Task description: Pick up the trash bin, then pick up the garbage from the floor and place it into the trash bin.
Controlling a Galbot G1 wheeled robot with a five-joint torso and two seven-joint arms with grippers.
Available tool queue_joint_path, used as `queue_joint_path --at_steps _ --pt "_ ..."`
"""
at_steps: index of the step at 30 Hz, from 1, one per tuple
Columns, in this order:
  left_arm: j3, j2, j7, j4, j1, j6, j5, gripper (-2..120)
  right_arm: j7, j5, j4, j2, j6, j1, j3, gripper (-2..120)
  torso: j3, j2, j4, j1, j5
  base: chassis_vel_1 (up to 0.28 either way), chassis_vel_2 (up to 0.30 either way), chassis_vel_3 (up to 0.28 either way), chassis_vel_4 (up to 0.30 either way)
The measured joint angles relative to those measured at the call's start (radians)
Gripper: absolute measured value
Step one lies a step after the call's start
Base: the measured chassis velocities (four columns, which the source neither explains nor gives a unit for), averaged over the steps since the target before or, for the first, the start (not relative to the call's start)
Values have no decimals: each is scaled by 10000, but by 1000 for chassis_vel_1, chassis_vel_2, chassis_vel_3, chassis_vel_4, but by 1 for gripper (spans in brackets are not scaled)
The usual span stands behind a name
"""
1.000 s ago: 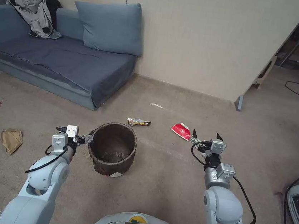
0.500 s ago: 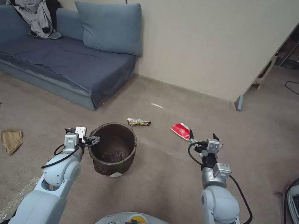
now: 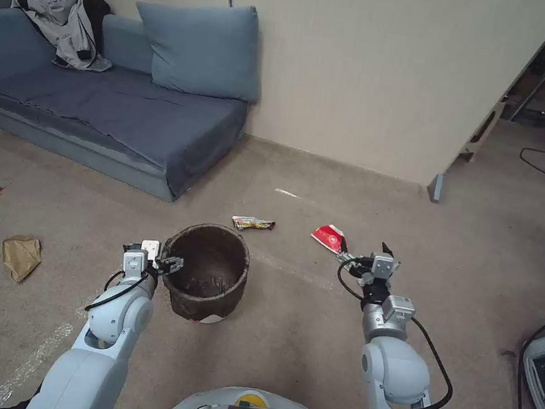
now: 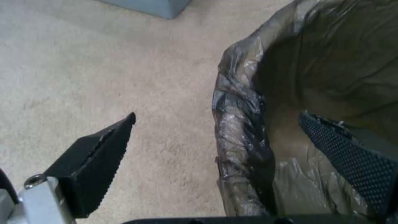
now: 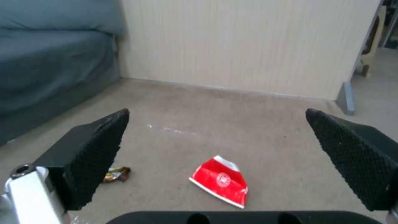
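Since the earlier frames, we note the left pincer (image 3: 172, 263) has closed in on the trash bin (image 3: 205, 279), jaws apart and straddling its near rim, one finger (image 4: 352, 165) inside, positioned to clamp. One bin stands on the floor. The right pincer (image 3: 364, 250) hangs apart above the red packet (image 3: 330, 239). We count four litter pieces.

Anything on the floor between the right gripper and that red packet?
No. The right wrist view shows bare carpet between the open right gripper and the red packet; the yellow wrapper lies off to one side.
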Motion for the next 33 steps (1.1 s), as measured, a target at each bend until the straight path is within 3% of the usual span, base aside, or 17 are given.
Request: queue_joint_path --at_steps 26,30,33 --pt "209 -51 -97 706 -325 -22 -665 99 60 -5 -138 62 35 53 -59 100 -1 0 0 0 1 0 0 0 0" --pt "217 -101 -98 743 -319 -22 -673 92 60 -5 -138 61 36 52 -53 100 0 0 0 0 1 0 0 0 0" --pt "227 -146 -100 767 -309 -29 -672 79 62 -5 -124 59 37 42 -47 100 -1 0 0 0 2 0 0 0 0"
